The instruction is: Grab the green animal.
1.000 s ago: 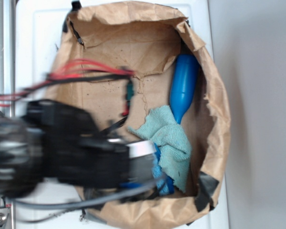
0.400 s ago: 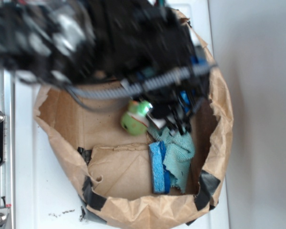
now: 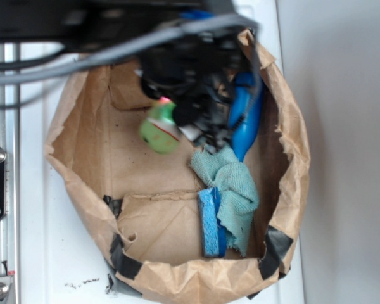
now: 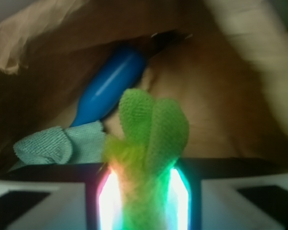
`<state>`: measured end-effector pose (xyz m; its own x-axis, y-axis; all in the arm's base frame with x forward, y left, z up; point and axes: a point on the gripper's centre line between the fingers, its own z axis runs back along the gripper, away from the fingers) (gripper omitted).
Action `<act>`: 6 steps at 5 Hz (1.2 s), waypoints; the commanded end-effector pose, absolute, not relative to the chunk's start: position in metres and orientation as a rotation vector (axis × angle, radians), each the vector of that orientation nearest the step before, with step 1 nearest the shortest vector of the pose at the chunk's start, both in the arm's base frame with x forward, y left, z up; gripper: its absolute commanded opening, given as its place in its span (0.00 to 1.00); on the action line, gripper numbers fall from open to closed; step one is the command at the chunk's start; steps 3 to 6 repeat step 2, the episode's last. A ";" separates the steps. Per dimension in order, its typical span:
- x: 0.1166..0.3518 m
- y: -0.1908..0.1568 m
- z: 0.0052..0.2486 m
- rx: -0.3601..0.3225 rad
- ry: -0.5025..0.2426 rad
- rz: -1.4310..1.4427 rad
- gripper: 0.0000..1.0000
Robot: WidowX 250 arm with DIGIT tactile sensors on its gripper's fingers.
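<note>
The gripper [image 4: 143, 191] is clenched on the green animal [image 3: 159, 128], leafy limbs poking forward; light, squashy plush, best pinched mid-body.

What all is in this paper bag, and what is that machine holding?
green animal: one, lime green with a whitish and pink-red patch, held up inside the bag, between the gripper's fingers
blue object: one, smooth, bottle-like, by the bag's right wall
cloth: one, teal-green, crumpled below the blue object
sponge: one, blue, on edge beside the cloth
paper bag: one, brown, black tape on its rim, lying on a white surface
gripper: one, black, shut on the toy
</note>
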<state>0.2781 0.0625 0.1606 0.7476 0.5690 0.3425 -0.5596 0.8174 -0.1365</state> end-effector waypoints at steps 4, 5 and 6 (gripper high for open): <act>0.251 0.045 0.221 0.053 -0.561 0.560 0.00; 0.251 0.045 0.221 0.053 -0.561 0.560 0.00; 0.251 0.045 0.221 0.053 -0.561 0.560 0.00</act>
